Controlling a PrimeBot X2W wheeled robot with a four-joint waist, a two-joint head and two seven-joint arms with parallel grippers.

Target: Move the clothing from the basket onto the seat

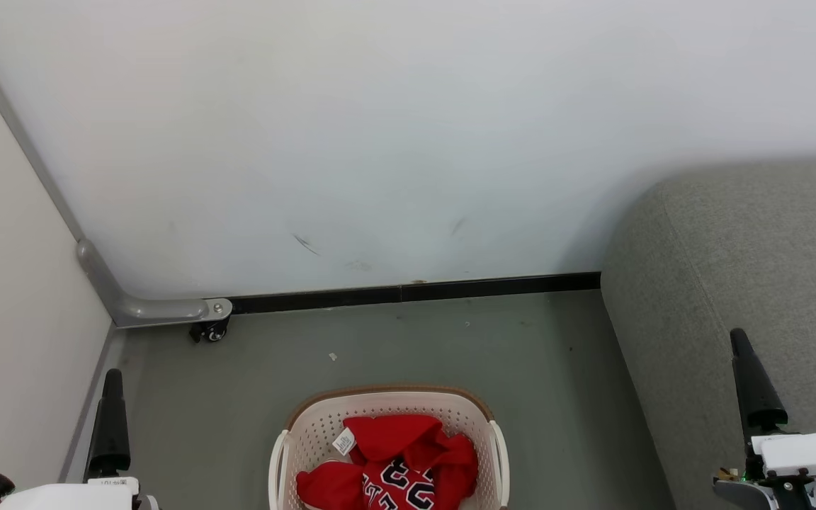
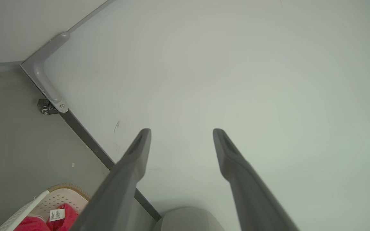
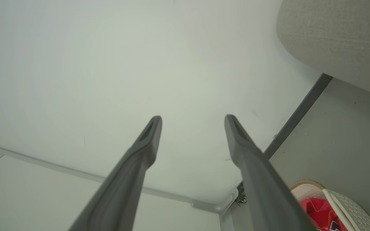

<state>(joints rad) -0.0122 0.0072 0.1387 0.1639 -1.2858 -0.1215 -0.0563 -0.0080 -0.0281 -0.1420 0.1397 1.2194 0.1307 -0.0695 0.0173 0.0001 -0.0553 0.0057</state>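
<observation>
Basket (image 1: 319, 425) one, jersey (image 1: 394, 435) one inside, sofa (image 1: 748, 269) one

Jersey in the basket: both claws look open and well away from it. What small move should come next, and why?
Probably lower the right claw toward the jersey. It lies bunched in the basket, ungrasped; that claw and the left claw are open and empty, and the sofa stands on the robot's right.

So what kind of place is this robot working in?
Probably a staged living-room corner rather than a real home: a grey sofa beside a laundry basket holding a red jersey, on bare grey floor, enclosed by plain white partition panels, one standing on a caster.
</observation>
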